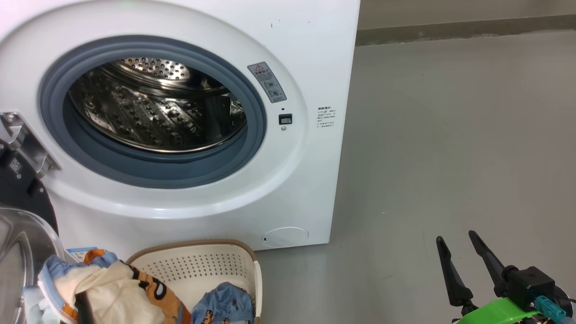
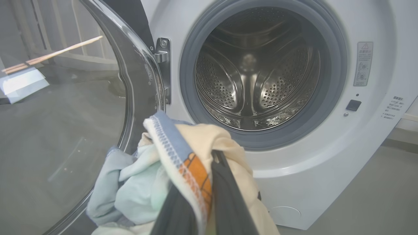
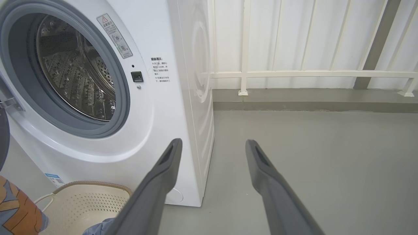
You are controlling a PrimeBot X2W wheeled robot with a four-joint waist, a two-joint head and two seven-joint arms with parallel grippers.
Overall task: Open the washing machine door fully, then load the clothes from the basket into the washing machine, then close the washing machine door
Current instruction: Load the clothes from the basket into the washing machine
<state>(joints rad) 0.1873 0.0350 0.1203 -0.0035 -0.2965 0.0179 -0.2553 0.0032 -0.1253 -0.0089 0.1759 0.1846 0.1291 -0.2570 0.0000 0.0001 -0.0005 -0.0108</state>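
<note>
A: Left gripper (image 2: 199,195), state?
B: Clenched on the clothes (image 2: 196,143). A cream, orange and pale blue bundle was pinched between its dark fingers (image 2: 228,195), fabric draped over both

A: Where was that bundle?
B: Lifted, in front of the washing machine (image 1: 310,54), low and left of the opening, just beside the washing machine door (image 2: 65,130). In the head view it hung over the left end of the basket (image 1: 198,265)

A: Right gripper (image 1: 455,237)?
B: Released, jaws wide apart, nothing between them. It was over bare grey floor (image 1: 450,135), well right of the machine, fingers pointing up that view

A: Door?
B: Swung open to the left on its metal hinge (image 1: 22,139), clear bulging glass facing the camera

A: Drum (image 1: 157,108)?
B: Steel, no clothing seen inside, blue-grey rubber ring (image 1: 148,171) around it

A: Basket?
B: On the floor right against the machine's front, under the opening, near the round white hatch (image 1: 285,236). One blue piece (image 1: 225,303) with small orange prints lay inside it

A: Anything else?
B: Grey warning label (image 1: 267,82) at the upper right of the opening, and a white railing (image 3: 310,74) behind the machine in the right wrist view
</note>
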